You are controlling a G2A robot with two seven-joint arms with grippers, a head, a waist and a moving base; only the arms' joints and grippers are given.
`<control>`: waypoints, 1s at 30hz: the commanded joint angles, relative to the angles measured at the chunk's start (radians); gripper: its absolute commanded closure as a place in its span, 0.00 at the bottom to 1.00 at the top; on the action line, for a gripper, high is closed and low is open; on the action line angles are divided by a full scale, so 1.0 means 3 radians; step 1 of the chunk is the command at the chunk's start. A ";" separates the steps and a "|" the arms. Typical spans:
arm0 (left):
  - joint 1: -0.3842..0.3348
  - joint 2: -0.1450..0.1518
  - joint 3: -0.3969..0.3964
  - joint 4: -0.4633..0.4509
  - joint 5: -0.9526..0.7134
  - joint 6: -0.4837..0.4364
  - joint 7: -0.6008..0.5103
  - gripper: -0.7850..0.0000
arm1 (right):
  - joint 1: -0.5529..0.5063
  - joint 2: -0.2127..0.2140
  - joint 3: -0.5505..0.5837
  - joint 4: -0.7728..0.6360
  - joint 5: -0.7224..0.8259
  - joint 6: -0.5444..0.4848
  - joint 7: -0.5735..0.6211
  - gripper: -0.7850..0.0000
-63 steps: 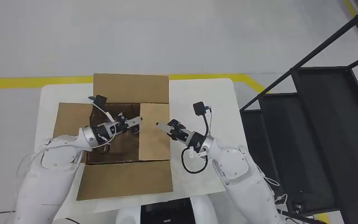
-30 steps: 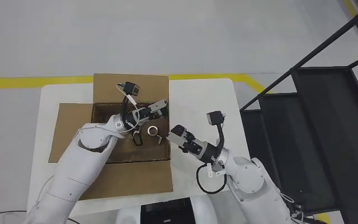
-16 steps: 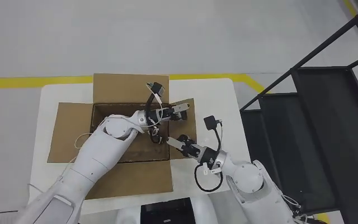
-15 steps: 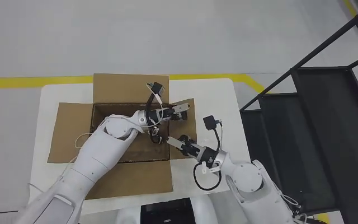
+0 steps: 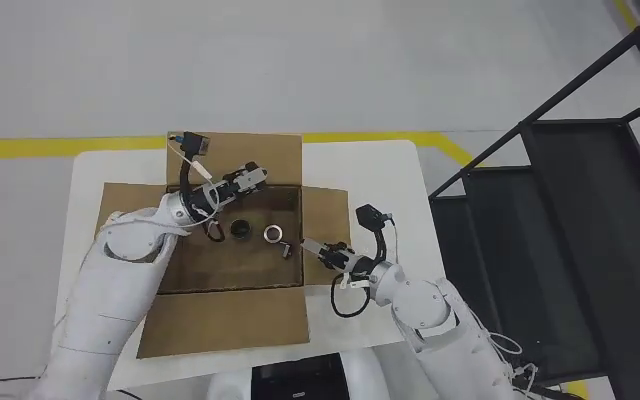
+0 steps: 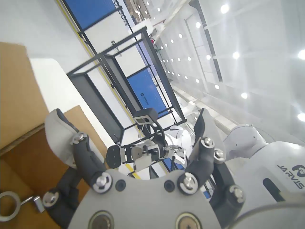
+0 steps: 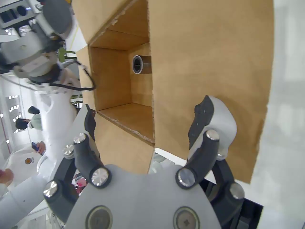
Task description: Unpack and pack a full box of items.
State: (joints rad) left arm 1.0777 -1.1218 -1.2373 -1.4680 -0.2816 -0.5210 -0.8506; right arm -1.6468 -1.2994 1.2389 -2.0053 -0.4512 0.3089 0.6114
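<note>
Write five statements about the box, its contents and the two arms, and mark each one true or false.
1. All four flaps of the box are folded open. True.
2. The left end effector grips a metal ring. False: it is open and empty, and the ring lies on the box floor.
3. The right end effector is open, next to the flap on its own side. True.
4. The box has nothing in it. False: the ring and a dark round item lie inside.
5. The box stands on the floor. False: it stands on a white table.
</note>
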 commanded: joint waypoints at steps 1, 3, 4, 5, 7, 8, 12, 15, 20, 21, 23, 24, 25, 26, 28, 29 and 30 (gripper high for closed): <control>0.0208 0.0066 -0.0348 -0.0261 0.0044 0.0119 -0.0033 0.00 | 0.0036 -0.0007 -0.0055 0.0037 0.0036 0.0028 -0.0021 0.00; 0.0371 0.0116 -0.0607 -0.0444 0.0087 0.0199 -0.0066 0.00 | 0.0067 -0.0014 -0.0106 0.0081 0.0073 0.0015 -0.0069 0.00; 0.0449 0.0137 -0.0725 -0.0518 0.0096 0.0229 -0.0081 0.00 | 0.0084 -0.0018 -0.0135 0.0102 0.0097 0.0010 -0.0084 0.00; 0.0522 0.0155 -0.0836 -0.0574 0.0106 0.0261 -0.0089 0.00 | 0.0103 -0.0020 -0.0157 0.0130 0.0102 0.0013 -0.0098 0.00; 0.0654 0.0185 -0.1029 -0.0668 0.0120 0.0303 -0.0094 0.00 | 0.0146 -0.0027 -0.0205 0.0177 0.0165 -0.0010 -0.0101 0.00; 0.0714 0.0196 -0.1114 -0.0699 0.0113 0.0325 -0.0080 0.00 | 0.0168 -0.0032 -0.0223 0.0207 0.0222 -0.0042 -0.0112 0.00; 0.0930 0.0227 -0.1367 -0.0804 0.0083 0.0355 -0.0038 0.00 | 0.0264 -0.0045 -0.0313 0.0324 0.0274 -0.0067 -0.0157 0.00; 0.1065 0.0239 -0.1488 -0.0844 0.0067 0.0353 0.0005 0.00 | 0.0342 -0.0054 -0.0373 0.0400 0.0316 -0.0063 -0.0158 0.00; 0.1235 0.0250 -0.1610 -0.0878 0.0004 0.0333 0.0054 0.00 | 0.0441 -0.0048 -0.0427 0.0259 0.0090 0.0095 -0.0190 0.00; 0.1262 0.0252 -0.1631 -0.0878 -0.0010 0.0322 0.0067 0.00 | 0.0452 -0.0044 -0.0428 0.0187 0.0025 0.0111 -0.0202 0.00; 0.1278 0.0253 -0.1643 -0.0879 -0.0014 0.0315 0.0071 0.00 | 0.0476 -0.0035 -0.0447 0.0037 -0.0134 0.0113 -0.0217 0.00; 0.1278 0.0253 -0.1643 -0.0879 -0.0014 0.0315 0.0071 0.00 | 0.0491 -0.0034 -0.0463 -0.0032 -0.0176 0.0083 -0.0225 0.00; 0.1278 0.0253 -0.1643 -0.0879 -0.0014 0.0315 0.0071 0.00 | 0.0510 -0.0033 -0.0481 -0.0076 -0.0210 0.0042 -0.0230 0.00; 0.1278 0.0253 -0.1643 -0.0879 -0.0014 0.0315 0.0071 0.00 | 0.0547 -0.0032 -0.0508 -0.0116 -0.0257 -0.0024 -0.0228 0.00; 0.1278 0.0253 -0.1643 -0.0879 -0.0014 0.0315 0.0071 0.00 | 0.0655 -0.0039 -0.0587 -0.0146 -0.0290 -0.0172 -0.0210 0.00; 0.1278 0.0253 -0.1643 -0.0879 -0.0014 0.0315 0.0071 0.00 | 0.0722 -0.0046 -0.0632 -0.0122 -0.0285 -0.0245 -0.0205 0.00; 0.1278 0.0253 -0.1643 -0.0879 -0.0014 0.0315 0.0071 0.00 | 0.0793 -0.0055 -0.0680 -0.0077 -0.0273 -0.0300 -0.0203 0.00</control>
State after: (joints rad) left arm 1.4612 -1.0459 -1.7301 -1.7319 -0.2858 -0.4265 -0.8292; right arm -1.4315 -1.3135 1.0487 -2.0413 -0.5376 0.2373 0.5496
